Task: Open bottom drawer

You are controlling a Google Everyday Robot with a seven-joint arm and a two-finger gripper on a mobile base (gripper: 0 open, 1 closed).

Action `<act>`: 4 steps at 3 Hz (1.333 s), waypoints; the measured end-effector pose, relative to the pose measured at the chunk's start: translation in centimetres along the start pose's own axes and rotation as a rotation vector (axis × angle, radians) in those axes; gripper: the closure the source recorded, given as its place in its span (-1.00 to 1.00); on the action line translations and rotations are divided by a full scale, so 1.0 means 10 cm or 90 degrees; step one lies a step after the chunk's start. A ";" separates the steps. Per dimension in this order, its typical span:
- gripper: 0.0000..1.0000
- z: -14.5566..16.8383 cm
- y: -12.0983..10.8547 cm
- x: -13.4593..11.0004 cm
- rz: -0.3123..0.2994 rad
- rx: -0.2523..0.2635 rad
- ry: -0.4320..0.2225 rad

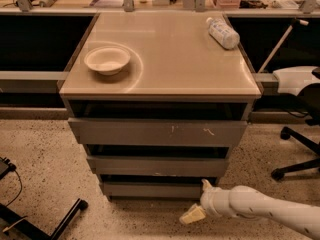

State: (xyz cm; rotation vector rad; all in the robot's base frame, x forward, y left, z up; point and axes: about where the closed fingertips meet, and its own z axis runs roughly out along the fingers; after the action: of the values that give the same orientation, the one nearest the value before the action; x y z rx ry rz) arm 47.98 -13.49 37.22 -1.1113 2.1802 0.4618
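Floor: pale speckled stone [45, 149] is seen around the unit; a cluttered workbench [75, 4] runs along the back.
Cabinet: a grey unit with a tan top [175, 69] is shown front-on, with three handleless drawer fronts stacked beneath it.
Top drawer [155, 132]: the tallest front, marked with white scratches towards its right side.
Middle drawer [155, 165]: a narrower front, set slightly further back than the one above.
Bottom drawer [150, 189]: the lowest and smallest-looking front, plain grey, located just above the floor; a dark gap is visible above it.
Bowl [107, 60]: a shallow white dish is placed upright on the left part of the top.
Bottle [222, 32]: a clear plastic bottle is laid on its side near the back right corner of the top.
Arm [265, 209]: a white limb is extended from the lower right edge towards the unit.
Gripper [199, 200]: positioned low, at the right end of the bottom drawer; it is released, with one finger raised at the front's upper right corner and the other directed down towards the floor, and nothing is grasped.
Chair [297, 79]: a wheeled office seat is partly shown at the right.
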 end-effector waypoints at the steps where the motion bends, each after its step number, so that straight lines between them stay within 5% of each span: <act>1: -1.00 0.74 -0.01 0.06 0.031 -0.033 -0.023; 2: -1.00 1.41 -0.06 0.22 0.105 -0.030 -0.056; 3: -1.00 1.66 0.15 0.50 0.141 -0.049 -0.051; 4: -1.00 1.74 0.11 0.49 0.140 -0.025 -0.026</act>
State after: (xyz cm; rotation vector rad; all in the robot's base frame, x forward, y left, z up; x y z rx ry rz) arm 51.57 -5.93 21.11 -0.8775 2.2757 0.6215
